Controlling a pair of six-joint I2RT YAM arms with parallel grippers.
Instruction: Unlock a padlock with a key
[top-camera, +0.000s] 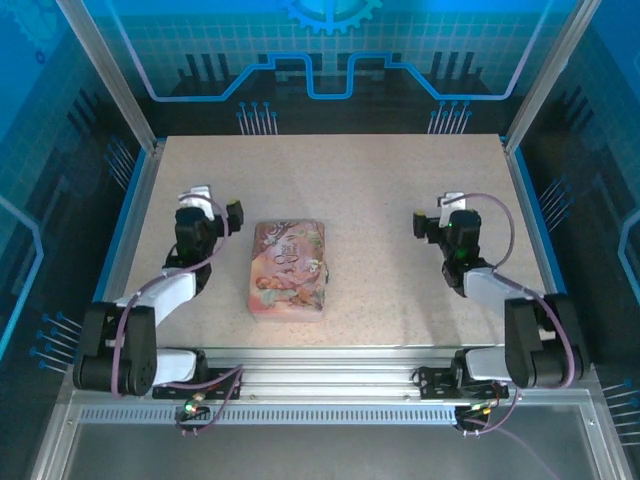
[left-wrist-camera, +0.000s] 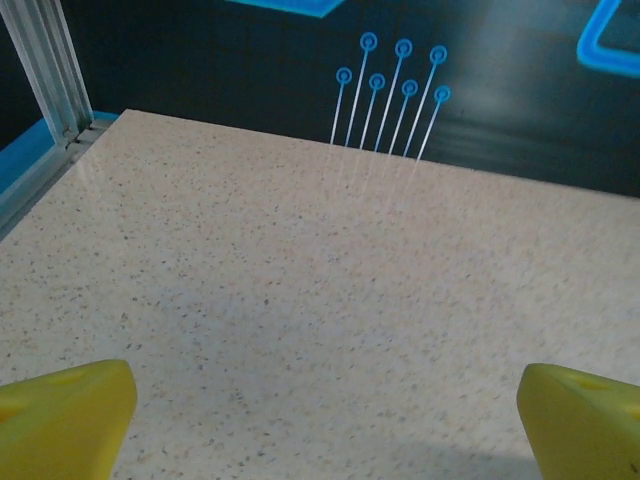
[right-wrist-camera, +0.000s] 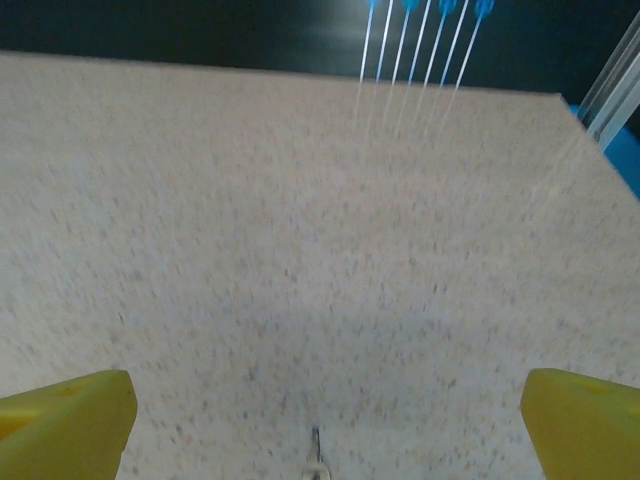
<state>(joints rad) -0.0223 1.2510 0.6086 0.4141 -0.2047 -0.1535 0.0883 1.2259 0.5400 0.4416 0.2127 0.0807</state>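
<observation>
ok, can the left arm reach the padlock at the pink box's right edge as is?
Probably yes: the left gripper is open and empty, and only the flat pink box lies between it and the padlock, so it would reach over it.

Ahead of my left gripper (left-wrist-camera: 320, 425) the table (left-wrist-camera: 300, 280) lies bare all the way to the dark back wall (left-wrist-camera: 200, 60), and the gap between its wide-spread fingers (left-wrist-camera: 60, 415) is free. Far to its left, the left frame post (left-wrist-camera: 45, 70) closes that side. To its right, seen from above, the pink box (top-camera: 288, 270) lies flat between both arms, nearer the left one. Ahead of my right gripper (right-wrist-camera: 325, 415) the surface is open to the wall. A small thin thing (right-wrist-camera: 315, 450), too blurred to name, lies between its parted fingers. The right frame post (right-wrist-camera: 610, 90) stands far to its right.
</observation>
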